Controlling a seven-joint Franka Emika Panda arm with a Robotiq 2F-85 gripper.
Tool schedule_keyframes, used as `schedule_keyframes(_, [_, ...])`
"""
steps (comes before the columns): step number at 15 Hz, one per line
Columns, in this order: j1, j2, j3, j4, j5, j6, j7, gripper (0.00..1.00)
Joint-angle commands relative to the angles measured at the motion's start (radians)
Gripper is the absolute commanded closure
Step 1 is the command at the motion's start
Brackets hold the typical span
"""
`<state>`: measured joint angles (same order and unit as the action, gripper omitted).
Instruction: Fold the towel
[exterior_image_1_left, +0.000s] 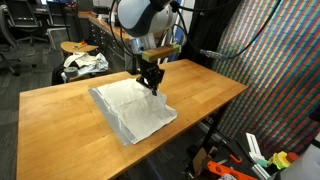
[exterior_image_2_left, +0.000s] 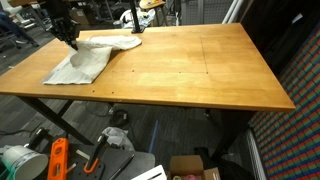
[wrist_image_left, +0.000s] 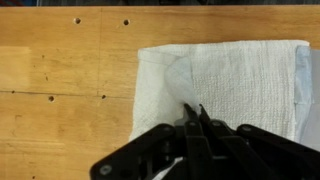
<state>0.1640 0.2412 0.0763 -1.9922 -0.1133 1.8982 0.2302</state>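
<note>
White towel (exterior_image_1_left: 131, 110) lay on the wooden table (exterior_image_1_left: 60, 115) — I had the gripper (wrist_image_left: 195, 113) pinched tight on its cloth, jaws closed.

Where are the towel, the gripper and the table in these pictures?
towel (exterior_image_1_left: 130, 108): in an exterior view, middle of the cloth.
gripper (wrist_image_left: 193, 112): wrist view, midway between its fingertips.
table (exterior_image_1_left: 55, 110): in an exterior view, bare wood beside the towel.

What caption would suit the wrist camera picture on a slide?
Seen from the wrist: the gripper, jaws shut, pinches the white towel lying on the wooden table.
</note>
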Motion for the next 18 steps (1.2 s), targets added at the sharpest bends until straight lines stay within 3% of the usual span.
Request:
schedule_keyframes(1, [0.034,-0.047,0.017,-0.055,-0.055,0.066,0.091,0.99])
schedule_keyframes(13, [0.148,-0.019,0.048,-0.103,-0.321,0.123,0.373,0.98])
schedule_keyframes(18, [0.165,-0.029,0.072,-0.134,-0.338,0.109,0.394,0.98])
